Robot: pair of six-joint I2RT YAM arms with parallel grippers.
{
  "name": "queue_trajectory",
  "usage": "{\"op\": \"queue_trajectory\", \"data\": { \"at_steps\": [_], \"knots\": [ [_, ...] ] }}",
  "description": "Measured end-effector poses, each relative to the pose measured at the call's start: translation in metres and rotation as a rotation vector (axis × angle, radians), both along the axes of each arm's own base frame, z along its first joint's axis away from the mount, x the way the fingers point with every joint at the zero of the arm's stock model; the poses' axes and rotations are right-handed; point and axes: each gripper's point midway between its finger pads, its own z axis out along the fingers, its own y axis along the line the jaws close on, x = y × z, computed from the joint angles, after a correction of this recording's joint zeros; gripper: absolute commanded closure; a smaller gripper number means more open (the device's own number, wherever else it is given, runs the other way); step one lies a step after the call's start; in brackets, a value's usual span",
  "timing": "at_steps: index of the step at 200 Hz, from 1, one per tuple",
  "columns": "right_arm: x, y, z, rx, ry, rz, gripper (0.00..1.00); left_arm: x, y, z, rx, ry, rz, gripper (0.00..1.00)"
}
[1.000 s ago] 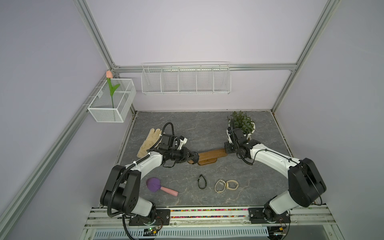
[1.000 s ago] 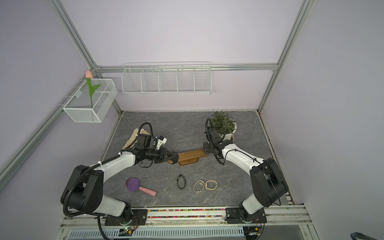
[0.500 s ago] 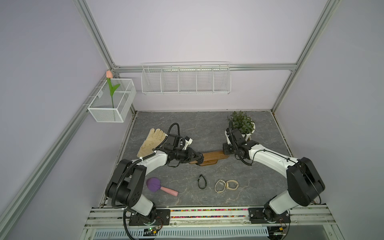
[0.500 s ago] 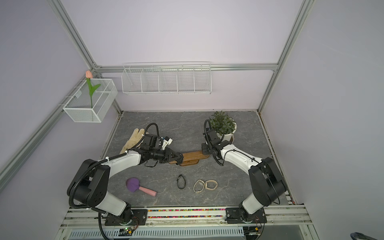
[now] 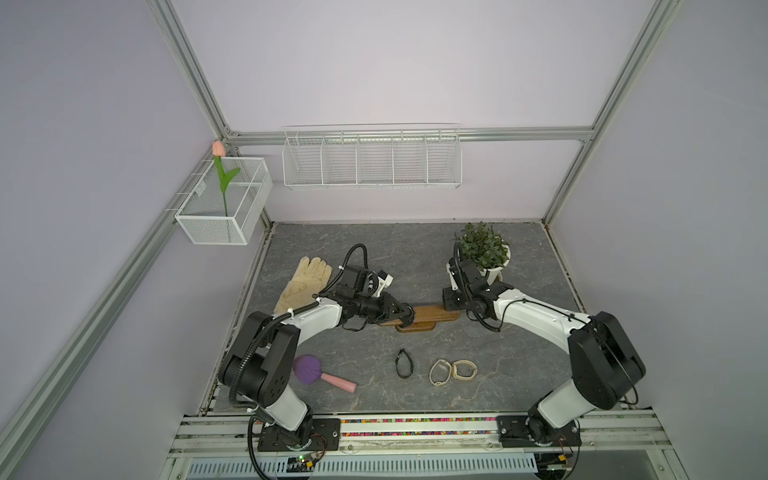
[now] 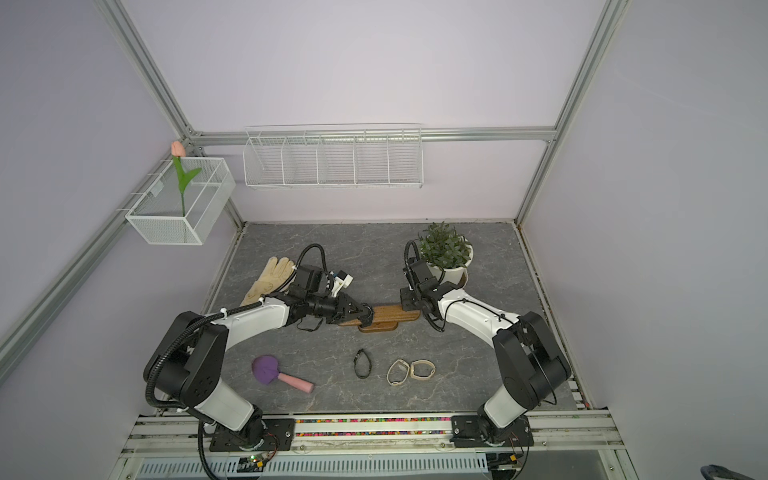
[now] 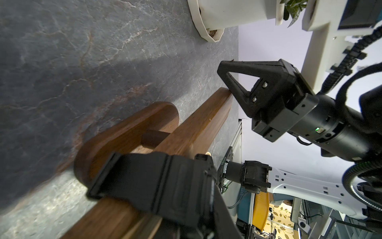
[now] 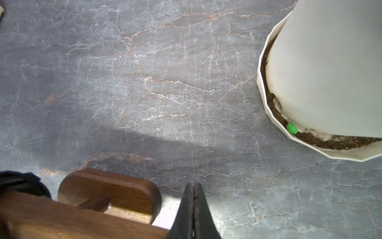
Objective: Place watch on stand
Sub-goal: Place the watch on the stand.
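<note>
The brown wooden stand [image 5: 430,312] lies across the middle of the table, a long bar on an oval base [image 7: 128,132]. My left gripper [image 5: 405,316] is at the bar's left part, shut on a black watch [image 7: 163,182]. The strap of that watch is looped around the bar. My right gripper [image 8: 193,187] is shut and empty, with its tip against the bar's right end [image 6: 415,312]. The left fingertips are hidden behind the watch in the left wrist view.
A second black watch [image 5: 404,364] and two beige watches [image 5: 440,371] [image 5: 464,369] lie near the front. A potted plant [image 5: 484,249] stands close behind my right gripper. A beige glove [image 5: 305,282] and a purple-headed brush [image 5: 309,370] lie to the left.
My left gripper has moved right along the bar with the black watch, further onto the stand. The right gripper has stayed at the bar's right end.
</note>
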Motion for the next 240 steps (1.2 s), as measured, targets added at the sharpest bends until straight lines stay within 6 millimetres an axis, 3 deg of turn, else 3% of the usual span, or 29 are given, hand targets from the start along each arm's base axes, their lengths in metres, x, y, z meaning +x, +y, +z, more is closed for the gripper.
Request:
{"op": "queue_trajectory", "data": {
  "at_steps": [11,83,94,96,98,99,102,134,240],
  "knots": [
    [0.0,0.0,0.0,0.0,0.0,0.0,0.93,0.0,-0.001,0.0,0.0,0.001,-0.002,1.0],
    [0.0,0.0,0.0,-0.002,0.0,0.0,0.93,0.0,-0.001,0.005,0.019,0.008,-0.015,0.75],
    [0.0,0.0,0.0,-0.003,-0.001,-0.001,0.93,0.0,0.0,0.006,0.023,0.003,-0.021,0.44],
    [0.0,0.0,0.0,-0.003,-0.001,-0.001,0.93,0.0,-0.001,0.007,0.022,0.003,-0.022,0.34],
    [0.0,0.0,0.0,-0.003,-0.001,-0.001,0.93,0.0,0.0,0.007,0.023,0.004,-0.021,0.12],
    [0.0,0.0,-0.001,-0.004,-0.001,-0.002,0.93,0.0,0.0,0.007,0.024,0.003,-0.022,0.06],
    [0.0,0.0,-0.001,-0.004,0.0,-0.002,0.93,0.0,0.0,0.008,0.024,0.002,-0.024,0.01],
    [0.0,-0.001,-0.001,-0.008,0.002,-0.003,0.93,-0.001,-0.007,0.029,-0.013,-0.039,-0.059,0.0],
    [-0.004,-0.008,-0.004,-0.046,0.011,-0.013,0.93,-0.009,0.004,0.034,0.041,-0.039,-0.04,0.0]
  ]
}}
